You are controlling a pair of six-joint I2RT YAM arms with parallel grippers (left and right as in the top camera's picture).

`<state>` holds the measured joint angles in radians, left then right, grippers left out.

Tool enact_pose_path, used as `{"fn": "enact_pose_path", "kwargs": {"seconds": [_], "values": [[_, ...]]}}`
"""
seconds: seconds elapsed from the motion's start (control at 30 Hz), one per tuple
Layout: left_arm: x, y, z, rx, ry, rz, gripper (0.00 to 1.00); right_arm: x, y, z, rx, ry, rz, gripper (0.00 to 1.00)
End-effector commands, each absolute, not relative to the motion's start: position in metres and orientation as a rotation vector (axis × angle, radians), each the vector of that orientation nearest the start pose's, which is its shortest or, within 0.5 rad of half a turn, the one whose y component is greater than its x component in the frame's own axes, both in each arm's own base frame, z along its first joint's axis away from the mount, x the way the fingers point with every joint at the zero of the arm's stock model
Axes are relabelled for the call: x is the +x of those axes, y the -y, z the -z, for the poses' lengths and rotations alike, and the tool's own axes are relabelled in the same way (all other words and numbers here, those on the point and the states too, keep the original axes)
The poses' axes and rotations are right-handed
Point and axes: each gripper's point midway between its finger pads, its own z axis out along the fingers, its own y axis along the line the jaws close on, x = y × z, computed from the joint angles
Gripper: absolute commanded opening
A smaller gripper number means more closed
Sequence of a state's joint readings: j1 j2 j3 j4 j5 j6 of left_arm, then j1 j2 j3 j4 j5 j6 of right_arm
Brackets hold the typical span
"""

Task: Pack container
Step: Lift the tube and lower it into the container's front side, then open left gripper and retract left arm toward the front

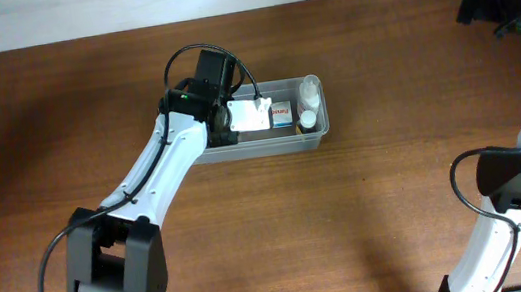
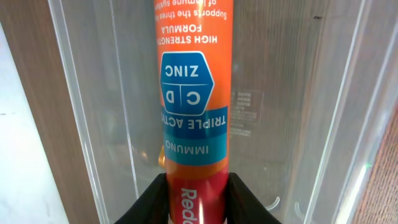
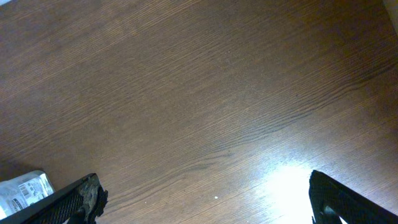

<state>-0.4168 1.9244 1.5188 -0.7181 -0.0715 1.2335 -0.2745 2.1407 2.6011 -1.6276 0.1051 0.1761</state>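
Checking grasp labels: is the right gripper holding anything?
No, the right gripper is open, with only the wooden table visible between its fingers.
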Motion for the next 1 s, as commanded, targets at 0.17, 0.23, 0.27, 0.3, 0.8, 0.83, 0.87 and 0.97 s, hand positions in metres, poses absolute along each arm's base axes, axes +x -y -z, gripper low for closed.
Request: {"fn": "enact_pose_path", "kwargs": {"seconds": [0.17, 0.23, 0.27, 0.3, 0.8, 0.83, 0.87, 0.97], "values": [[0.433, 0.189, -0.102, -2.621, 2.379, 0.362, 0.39, 0.428, 0.141, -0.279, 0.638, -2.648, 0.184, 0.98], [0.433, 0.189, -0.102, -2.621, 2.379, 0.362, 0.43, 0.428, 0.141, -0.279, 0.638, -2.648, 0.184, 0.99], [0.433, 0.189, -0.102, -2.621, 2.379, 0.362, 0.48, 0.428, 0.141, -0.279, 0.638, -2.648, 0.184, 0.99], [0.433, 0.189, -0.102, -2.621, 2.379, 0.362, 0.54, 0.428, 0.141, -0.279, 0.638, -2.648, 0.184, 0.98], [0.464, 0.173, -0.198, -2.029, 3.178, 0.588, 0.99, 0.428, 0.141, -0.279, 0.638, -2.648, 0.184, 0.98], [0.461, 0.171, -0.210, -1.913, 3.292, 0.553, 0.99, 0.428, 0.141, -0.279, 0.638, -2.648, 0.184, 0.98], [0.457, 0.170, -0.220, -1.841, 3.359, 0.523, 0.99, 0.428, 0.141, -0.279, 0.638, -2.648, 0.184, 0.98], [0.432, 0.159, -0.250, -1.598, 3.533, 0.415, 0.99, 0.428, 0.141, -0.279, 0.638, -2.648, 0.184, 0.98]]}}
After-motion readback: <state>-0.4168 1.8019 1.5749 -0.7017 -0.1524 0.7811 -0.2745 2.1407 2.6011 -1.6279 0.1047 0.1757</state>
